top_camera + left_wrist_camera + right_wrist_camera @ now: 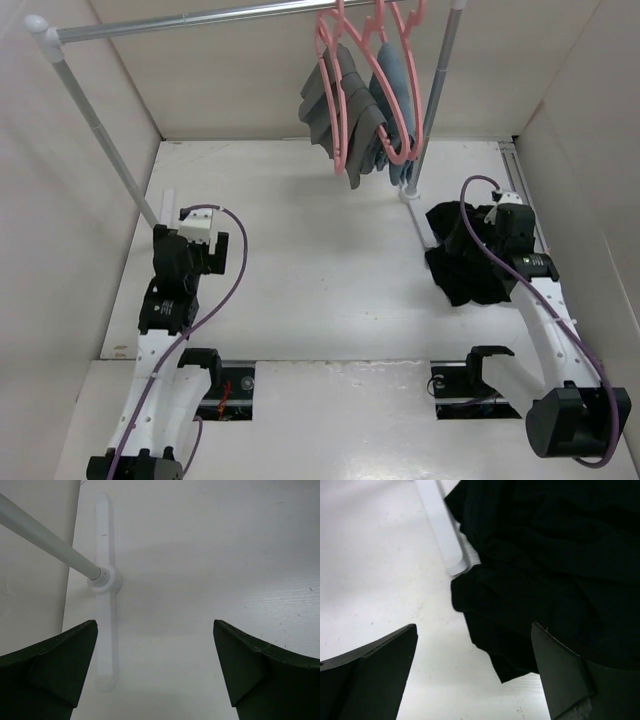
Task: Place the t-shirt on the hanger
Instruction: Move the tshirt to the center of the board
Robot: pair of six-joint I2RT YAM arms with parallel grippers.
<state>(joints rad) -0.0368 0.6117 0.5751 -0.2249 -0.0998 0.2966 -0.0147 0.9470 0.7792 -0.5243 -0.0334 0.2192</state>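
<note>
— Dark fingers of the left gripper fill the lower corners of its wrist view, spread wide, with bare table showing between them.
— What hems it in?
— Just ahead on its left stands the rack's left post, socketed into a flat white foot that runs along the left wall. To its right the table lies open.
— And the right gripper?
— Its fingers are equally wide. The t-shirt lies crumpled under and ahead of them, its edge running between the tips. Whether either finger touches the cloth cannot be told. The end of the other white foot lies just beside the fabric.
— What does the overhead camera add?
— It places the t-shirt in a heap at the base of the right post, near the right wall, with the right arm reaching over it. A broad stretch of table separates the two arms. Up on the rail, well apart from the t-shirt, pink hangers hang bunched with a dark grey garment and a blue-grey garment. Which hanger is bare cannot be made out.
</note>
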